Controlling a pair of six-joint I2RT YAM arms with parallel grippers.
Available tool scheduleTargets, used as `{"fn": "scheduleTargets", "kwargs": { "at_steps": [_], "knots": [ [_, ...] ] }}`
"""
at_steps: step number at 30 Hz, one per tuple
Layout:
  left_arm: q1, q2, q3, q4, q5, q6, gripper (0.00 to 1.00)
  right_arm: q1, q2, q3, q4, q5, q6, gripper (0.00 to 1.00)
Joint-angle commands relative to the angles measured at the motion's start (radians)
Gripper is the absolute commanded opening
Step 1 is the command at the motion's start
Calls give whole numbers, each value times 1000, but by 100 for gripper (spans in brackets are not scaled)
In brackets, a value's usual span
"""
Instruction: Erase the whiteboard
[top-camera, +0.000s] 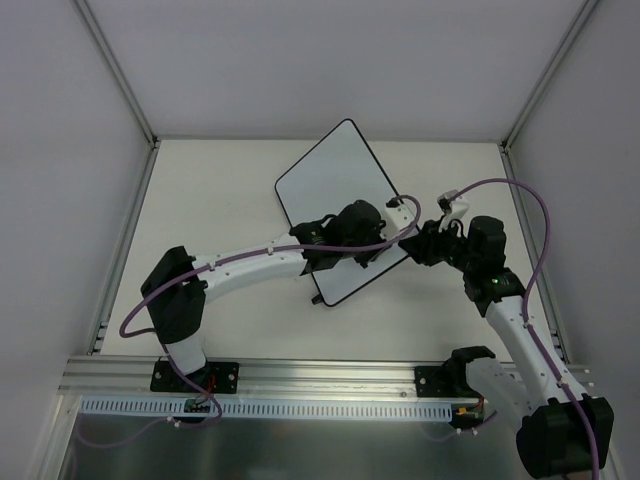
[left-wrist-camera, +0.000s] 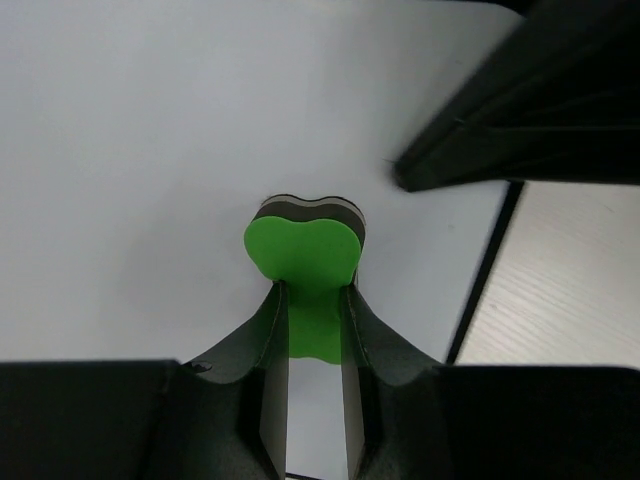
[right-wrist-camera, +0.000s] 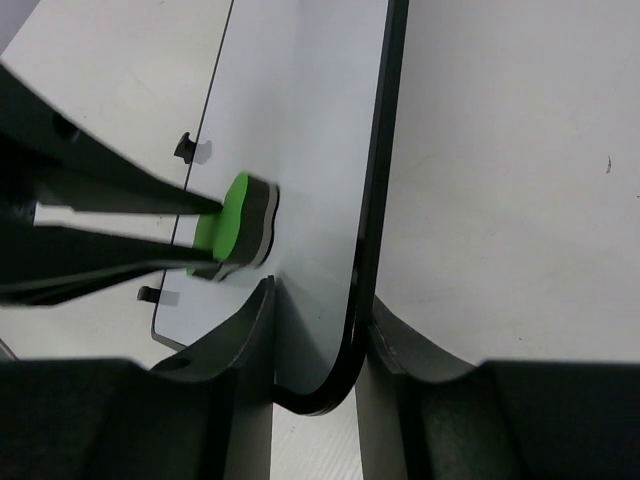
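The whiteboard (top-camera: 325, 175) lies turned like a diamond in the middle of the table, and its visible surface is blank. My left gripper (top-camera: 383, 238) is over its right part, shut on a green eraser (left-wrist-camera: 303, 250) with a dark underside. The eraser presses on the white surface (left-wrist-camera: 150, 150). My right gripper (top-camera: 415, 242) is shut on the board's black-framed right corner (right-wrist-camera: 325, 395). In the right wrist view the eraser (right-wrist-camera: 235, 225) sits on the board just left of my right gripper (right-wrist-camera: 320, 295). In the left wrist view my left gripper (left-wrist-camera: 314, 290) grips the eraser's narrow middle.
The board's two small black feet (right-wrist-camera: 185, 148) stick out at its left edge. Bare table (left-wrist-camera: 570, 290) lies beyond the board's frame. The right gripper's dark body (left-wrist-camera: 530, 110) hangs close to the eraser. Grey walls enclose the table on three sides.
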Motion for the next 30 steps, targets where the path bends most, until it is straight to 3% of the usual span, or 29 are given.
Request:
{"fn": "scheduleTargets", "kwargs": {
  "at_steps": [1, 6, 10, 13, 18, 21, 30],
  "knots": [
    [-91, -15, -61, -49, 84, -97, 0, 41, 1, -19, -55, 16, -240, 0],
    [-123, -31, -64, -51, 80, -108, 0, 40, -3, -22, -55, 18, -237, 0],
    [-108, -37, -59, -51, -9, -131, 0, 40, -9, -22, -60, 21, -235, 0],
    [-12, -86, -87, -48, -29, -280, 0, 40, -7, -19, -61, 22, -235, 0],
    [165, -244, -209, -48, -172, -390, 0, 40, 1, -17, -63, 25, -234, 0],
    [254, -336, -290, -49, -184, -486, 0, 40, 2, -17, -61, 25, -234, 0],
    [573, -546, -697, -54, -296, -683, 0, 40, -1, -14, -60, 13, -232, 0]
  ]
}}
